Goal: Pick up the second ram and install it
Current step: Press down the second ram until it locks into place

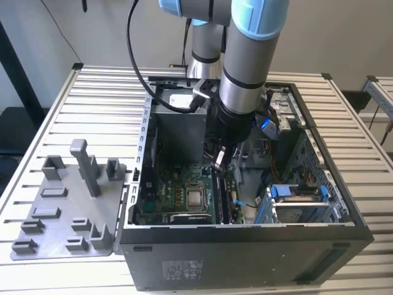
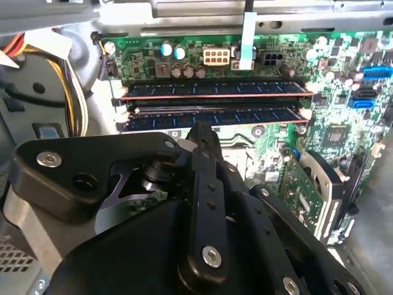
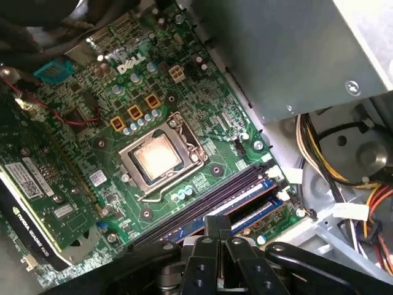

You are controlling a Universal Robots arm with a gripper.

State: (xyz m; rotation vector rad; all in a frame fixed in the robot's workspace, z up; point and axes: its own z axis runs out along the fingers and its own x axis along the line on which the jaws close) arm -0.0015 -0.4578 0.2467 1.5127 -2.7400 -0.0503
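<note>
the arm reached down into the open computer case (image 1: 245, 246), which lay on its side on the slatted worktop (image 1: 73, 110). in the exterior view the claw (image 1: 219, 161) hung low over the motherboard (image 1: 178, 196), just beside the memory slots, between the processor socket (image 1: 195, 198) and the drive cage (image 1: 298, 200).

in the second wrist view two memory sticks lay side by side with an empty slot between them. the second ram (image 2: 212, 115) was the stick closer to the claw (image 2: 201, 132); the first ram (image 2: 212, 90) sat just past it. both looked level and seated along their length, with white latches at the ends. the claw tip stood directly above the second ram, near its middle. whether it touched the stick could not be told.

in the first wrist view the claw (image 3: 217, 224) stood over the dark slot strips (image 3: 233, 190) beside the processor socket (image 3: 158, 153).

claw fingers were drawn close together, with nothing seen between them.

a grey tray with pegs (image 1: 67, 209) lay on the worktop at the exterior view's left, just beside the case. the grey power supply (image 3: 288, 55) sat well apart from the slots.
</note>
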